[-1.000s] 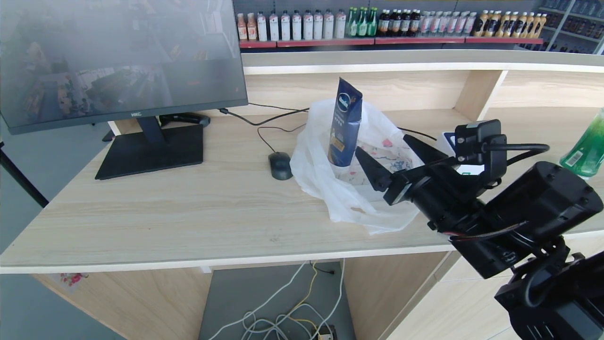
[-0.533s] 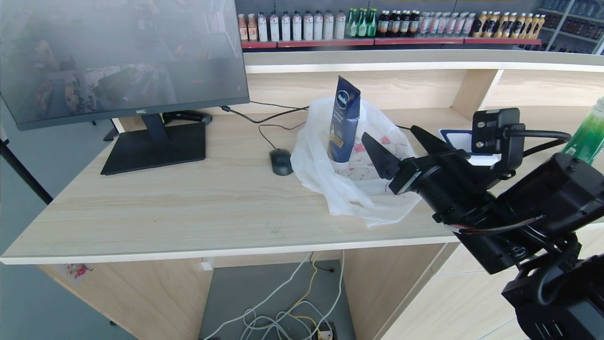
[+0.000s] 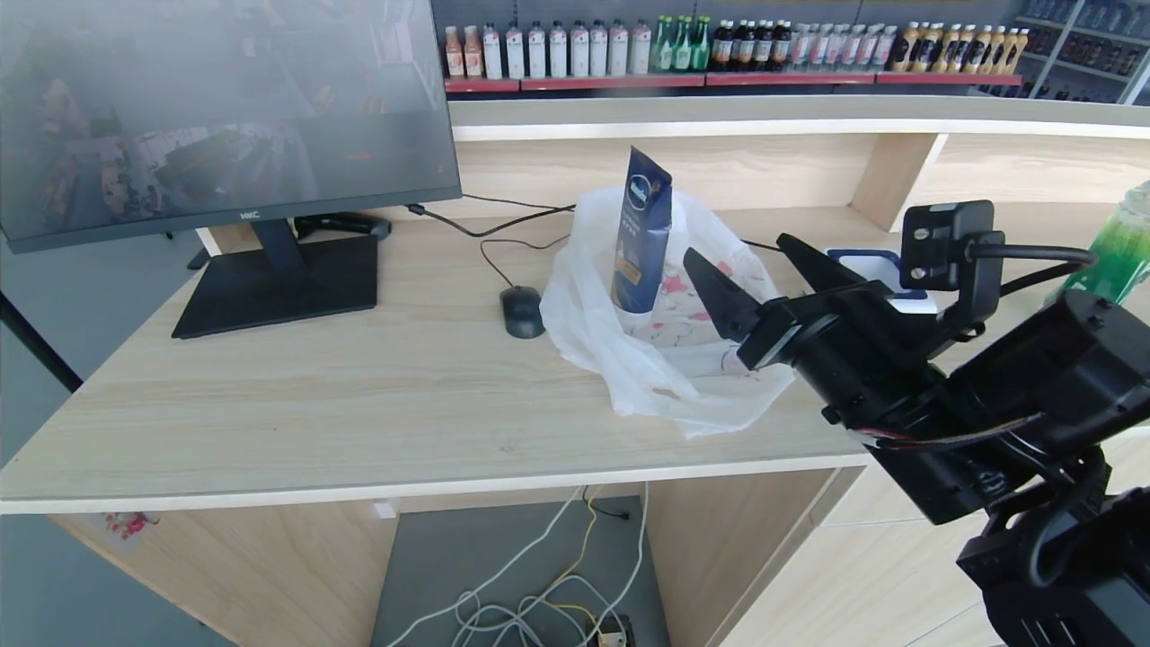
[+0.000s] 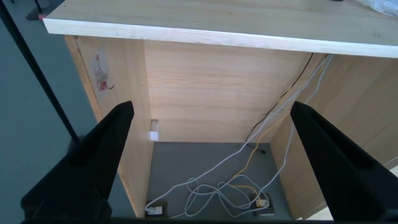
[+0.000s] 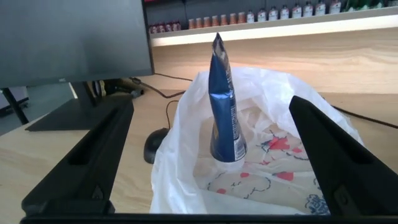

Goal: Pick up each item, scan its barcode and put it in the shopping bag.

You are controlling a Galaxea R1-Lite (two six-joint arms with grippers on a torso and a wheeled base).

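**Hovering beside the shopping bag, fingers wide and empty**

The right gripper (image 3: 735,249) hangs above the table (image 3: 314,386) just beside the white plastic shopping bag (image 3: 584,332), on the bag's right side. Its two dark fingers (image 5: 93,162) are spread wide and point toward the bag with nothing between them.

The bag sits slumped and open near the middle of the table. A tall blue pouch (image 3: 640,238) stands upright inside it, its crimped top rising well above the bag's rim. In the right wrist view the pouch appears between the two fingers but farther off, not touched by either. The bag's inner floor shows a red and blue printed pattern.

The left gripper (image 4: 211,106) is low, in front of the table's near edge and at about the height of its top. Its fingers are also spread wide and hold nothing. Beyond them are the table's wooden side panel and loose cables (image 4: 217,186) on the floor.

A green bottle (image 3: 1114,256) stands at the far right of the table, well apart from the bag. A white and blue box (image 3: 867,262) lies partly hidden behind the right gripper. Left of the bag are a black mouse (image 3: 522,311), just beside it, and a monitor (image 3: 216,108) on its stand. Rows of bottles (image 3: 719,45) line a shelf in the background.
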